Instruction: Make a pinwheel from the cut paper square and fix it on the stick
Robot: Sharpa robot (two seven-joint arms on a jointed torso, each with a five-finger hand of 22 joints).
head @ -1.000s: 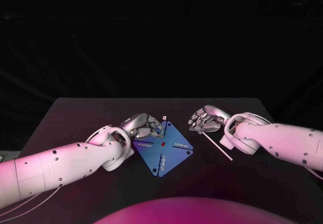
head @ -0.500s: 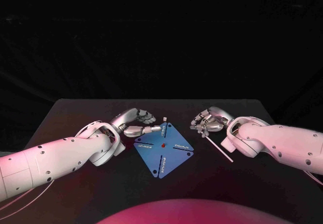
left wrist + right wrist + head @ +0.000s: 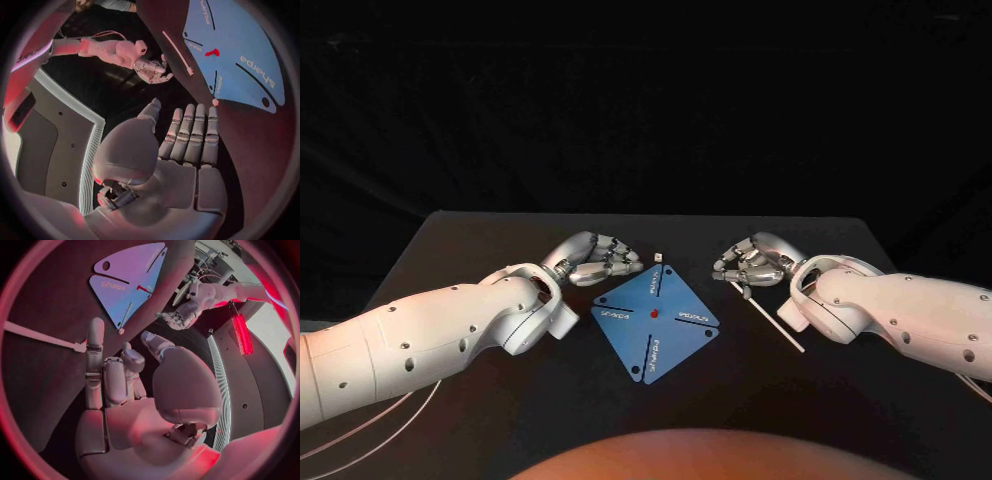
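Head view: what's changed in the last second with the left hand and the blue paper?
The left hand has drawn back off the left edge of the blue paper and now sits beside its far corner, holding nothing. The paper lies flat where it was. The right hand stays at the far end of the stick, which has not moved.

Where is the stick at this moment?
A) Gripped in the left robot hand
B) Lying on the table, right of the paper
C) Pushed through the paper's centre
B: the stick lies flat on the table, just right of the blue paper square.
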